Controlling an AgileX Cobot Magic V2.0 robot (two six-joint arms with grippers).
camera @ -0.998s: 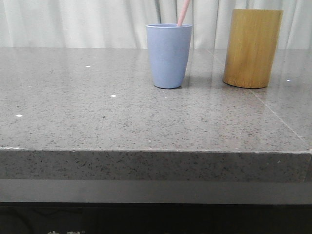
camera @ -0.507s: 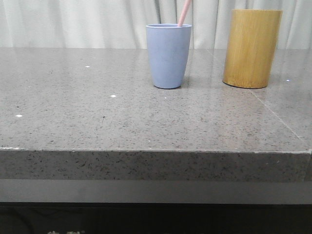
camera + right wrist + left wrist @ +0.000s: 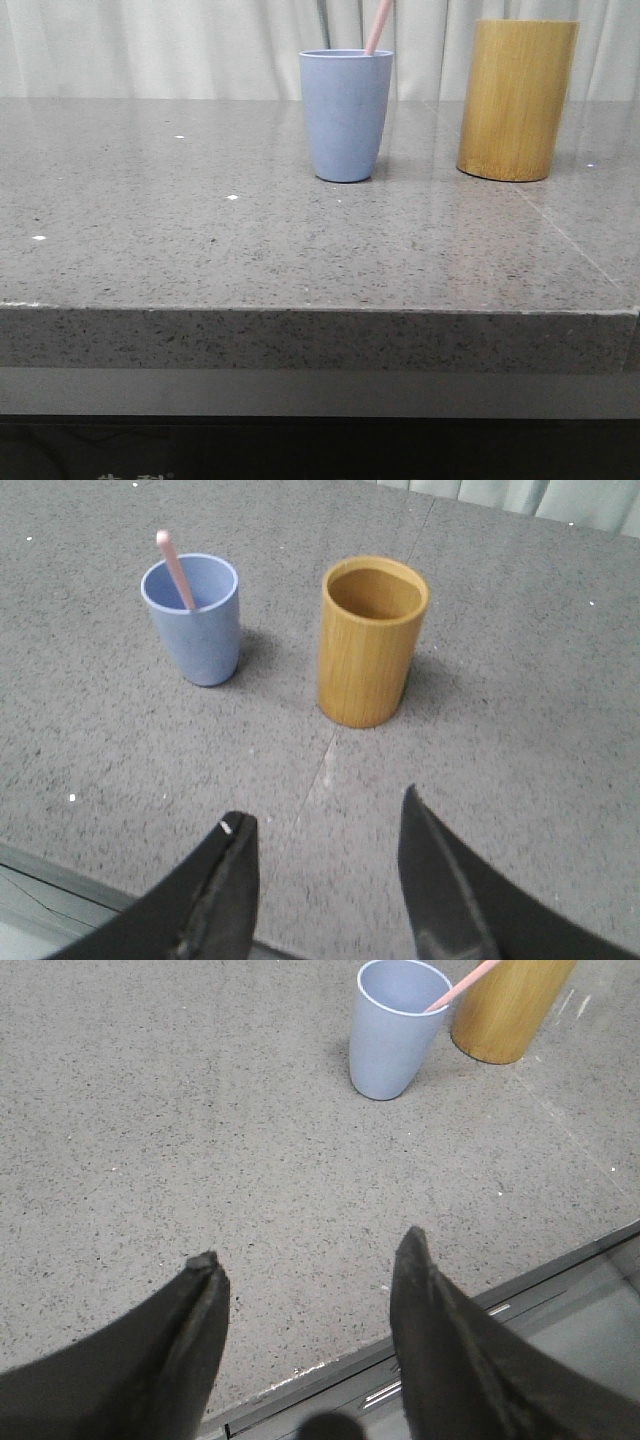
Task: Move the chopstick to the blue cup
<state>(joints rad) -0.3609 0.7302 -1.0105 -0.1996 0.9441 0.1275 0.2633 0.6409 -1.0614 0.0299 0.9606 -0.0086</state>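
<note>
A pink chopstick point(image 3: 175, 570) leans inside the blue cup point(image 3: 346, 115) near the desk's point(image 3: 200, 240) far edge, both grippers point(image 3: 305, 1280) point(image 3: 325, 840) spread and empty near the front edge; apparently only one stick, so a nudge could tip the cup.

One blue cup point(image 3: 346, 115), one pink chopstick end point(image 3: 378, 25), one bamboo cylinder point(image 3: 517, 98), two grippers point(image 3: 305, 1260) point(image 3: 322, 825)

Blue cup point(image 3: 346, 115), bamboo holder point(image 3: 517, 98) on countertop point(image 3: 200, 240)
</note>
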